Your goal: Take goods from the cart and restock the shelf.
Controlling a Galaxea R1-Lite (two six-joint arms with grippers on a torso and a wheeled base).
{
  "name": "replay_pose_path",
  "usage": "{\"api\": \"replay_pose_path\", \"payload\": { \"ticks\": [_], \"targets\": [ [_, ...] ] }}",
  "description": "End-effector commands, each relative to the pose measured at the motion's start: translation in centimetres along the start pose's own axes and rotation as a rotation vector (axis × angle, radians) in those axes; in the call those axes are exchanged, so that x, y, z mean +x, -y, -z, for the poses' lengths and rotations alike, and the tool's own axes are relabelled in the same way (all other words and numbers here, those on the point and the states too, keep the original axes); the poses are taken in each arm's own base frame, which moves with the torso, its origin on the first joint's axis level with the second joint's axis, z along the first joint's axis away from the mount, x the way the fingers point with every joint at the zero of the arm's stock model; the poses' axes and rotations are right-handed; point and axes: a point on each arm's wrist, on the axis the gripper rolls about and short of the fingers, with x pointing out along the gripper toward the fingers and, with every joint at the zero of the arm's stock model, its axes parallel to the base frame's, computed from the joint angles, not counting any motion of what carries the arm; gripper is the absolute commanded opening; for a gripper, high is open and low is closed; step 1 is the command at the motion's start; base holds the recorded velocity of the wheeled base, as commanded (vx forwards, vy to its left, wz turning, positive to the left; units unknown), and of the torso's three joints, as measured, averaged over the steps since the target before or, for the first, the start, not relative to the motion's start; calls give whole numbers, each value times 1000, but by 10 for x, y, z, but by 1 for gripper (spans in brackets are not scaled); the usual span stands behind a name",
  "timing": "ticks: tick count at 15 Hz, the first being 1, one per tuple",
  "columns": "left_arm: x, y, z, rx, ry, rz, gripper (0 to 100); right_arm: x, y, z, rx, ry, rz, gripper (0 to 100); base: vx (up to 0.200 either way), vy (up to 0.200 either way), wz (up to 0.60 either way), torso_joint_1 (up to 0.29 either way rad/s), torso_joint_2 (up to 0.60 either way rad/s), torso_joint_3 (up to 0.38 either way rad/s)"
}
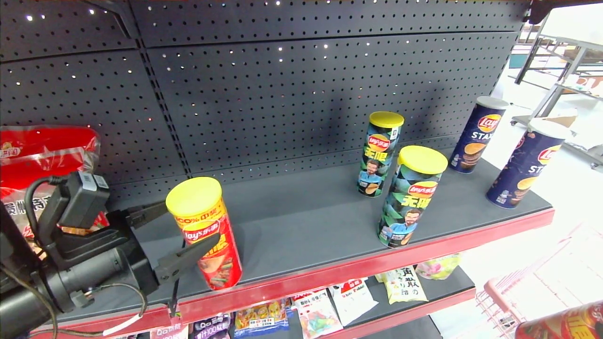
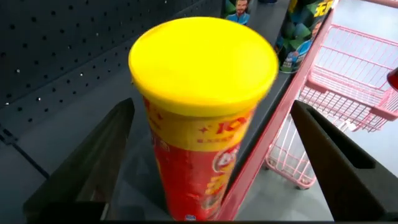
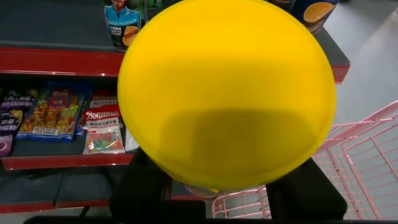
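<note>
Placement looks nearly done: left claw is spread either side of the red can, which stands upright at the shelf's front edge, lower left of frame. Right claw pinches a second can. Next, the left should back off without tipping its can.
</note>
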Motion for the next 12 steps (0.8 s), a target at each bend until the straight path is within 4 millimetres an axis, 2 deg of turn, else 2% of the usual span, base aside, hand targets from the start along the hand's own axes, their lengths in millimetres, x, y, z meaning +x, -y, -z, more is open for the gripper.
{"api": "replay_pose_path", "payload": {
  "ticks": [1, 8, 11, 12],
  "targets": [
    [-11, 6, -6, 19, 38, -2, 100, 0, 0, 0, 0, -1, 0, 0, 0, 0, 0, 0, 0, 0],
    [-38, 18, -15, 61, 125, -18, 100, -1, 1, -4, -1, 14, 4, 0, 0, 0, 0, 0, 0, 0],
    [-46, 15, -26, 75, 180, -134, 100, -1, 1, -3, -1, 12, 2, 0, 0, 0, 0, 0, 0, 0],
    [-52, 9, -36, 68, 221, -239, 100, -1, 1, -4, -2, 10, 0, 0, 0, 0, 0, 0, 0, 0]
  ]
}}
